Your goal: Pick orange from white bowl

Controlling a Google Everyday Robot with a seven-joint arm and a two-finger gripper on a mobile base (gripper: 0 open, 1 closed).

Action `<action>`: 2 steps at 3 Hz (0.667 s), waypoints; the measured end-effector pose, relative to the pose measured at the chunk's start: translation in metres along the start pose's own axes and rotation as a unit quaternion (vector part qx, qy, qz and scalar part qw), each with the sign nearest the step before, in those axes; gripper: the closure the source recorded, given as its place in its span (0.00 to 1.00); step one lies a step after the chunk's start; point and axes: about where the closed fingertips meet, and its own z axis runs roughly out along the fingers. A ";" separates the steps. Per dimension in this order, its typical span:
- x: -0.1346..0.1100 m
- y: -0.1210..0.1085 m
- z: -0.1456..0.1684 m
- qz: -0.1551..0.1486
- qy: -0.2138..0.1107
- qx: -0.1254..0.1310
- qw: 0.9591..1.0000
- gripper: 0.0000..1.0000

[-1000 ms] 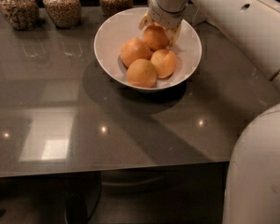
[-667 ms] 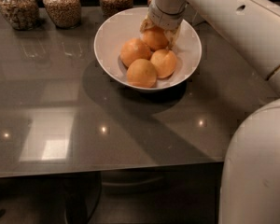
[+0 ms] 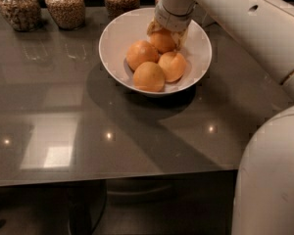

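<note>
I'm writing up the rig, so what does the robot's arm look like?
The arm is thick, rounded and cream-white, with a small dark hole in its shell. No cables show. The gripper, pale yellowish, is in the bowl's far side, at the rear orange.

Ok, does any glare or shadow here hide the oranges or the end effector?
Camera view: dim warm light; the glossy table mirrors a bright patch and small spots, none on the white bowl; a broad shadow runs from it to the near edge; the end effector, over the rear orange, is readable.
</note>
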 end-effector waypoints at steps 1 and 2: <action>0.002 -0.012 -0.021 -0.002 0.013 0.022 1.000 1.00; 0.006 -0.021 -0.050 -0.005 0.032 0.042 0.999 1.00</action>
